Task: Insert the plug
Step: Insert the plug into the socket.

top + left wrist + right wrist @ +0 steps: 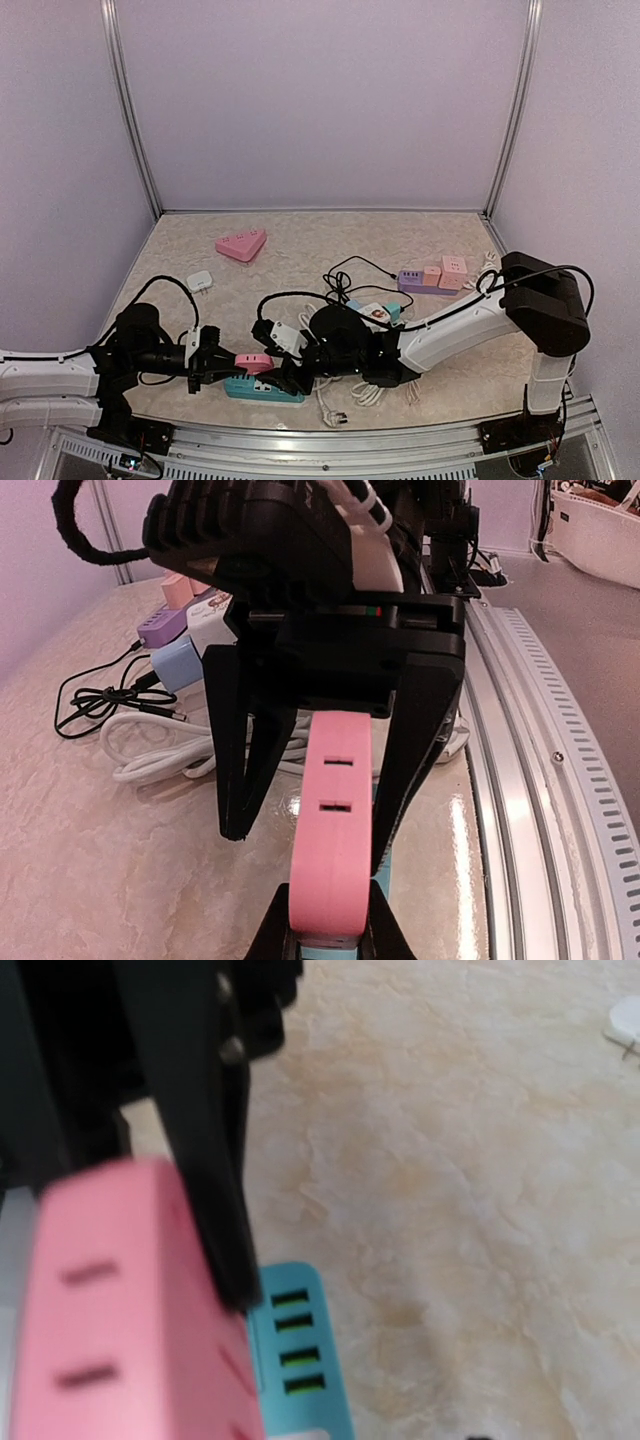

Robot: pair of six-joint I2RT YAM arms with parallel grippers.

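Note:
A pink plug block (253,362) with slots on its face is held just above the teal power strip (262,388) at the table's near edge. My left gripper (222,362) is shut on its near end. In the left wrist view the block (335,810) stands between my fingertips (272,932), with the teal strip (330,950) under it. My right gripper (287,372) is open and straddles the block's far end: one finger (420,750) lies against it, the other (240,750) stands apart. The right wrist view shows the block (120,1320) and the strip's USB ports (296,1344).
A pink triangular socket (241,245) and a white adapter (199,282) lie at the back left. A purple strip with pink adapters (432,279), a black cable (350,272) and white cords (365,392) lie to the right. A metal rail (540,810) runs along the near edge.

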